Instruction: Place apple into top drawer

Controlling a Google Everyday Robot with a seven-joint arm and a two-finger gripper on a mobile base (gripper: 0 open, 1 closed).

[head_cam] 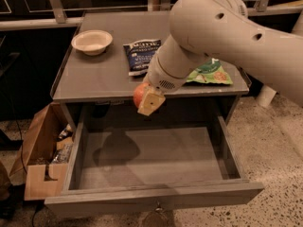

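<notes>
Speckled floor at far left carries a cardboard box point(40, 145). Cabinet top point(94, 77): bowl point(92, 41), dark snack bag point(140, 56). Gripper point(146, 99), clamped on the apple point(139, 93), hangs above the open top drawer point(156, 194). Green bag point(211, 73) lies rightmost.

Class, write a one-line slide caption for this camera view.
The gripper holds the apple over the rear of the open top drawer, just past the cabinet top.

Cream two-finger gripper point(150, 100) clamping round red-orange apple point(139, 93), above open grey wooden top drawer point(156, 193); white bowl point(92, 41) at its ten o'clock
</notes>
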